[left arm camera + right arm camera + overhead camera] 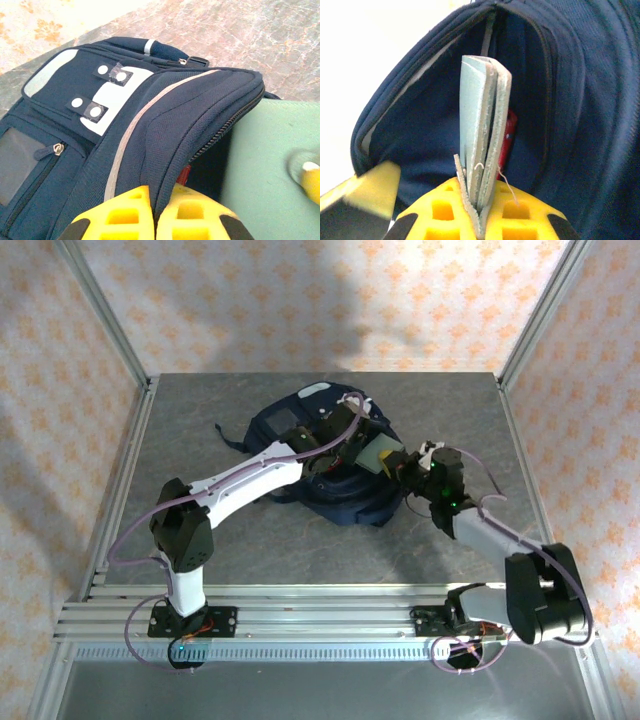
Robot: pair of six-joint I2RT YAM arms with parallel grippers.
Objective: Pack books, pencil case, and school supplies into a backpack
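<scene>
Tabletop (200,420); green book (481,125) inside right tool (480,212)

A: Entry one, backpack (200,115)?
B: Navy; white patches, grey stripe.
A: Between the jaws?
B: Pale green book (480,125); red square (508,132) just beyond it. Fingers (530,220) yellow.

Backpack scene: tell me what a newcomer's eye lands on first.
The navy backpack lies on the table with both arms meeting at it. The left gripper pinches the rim of its open mouth. The right gripper clamps a pale green book edge-on at that opening, a red item inside behind it.
</scene>
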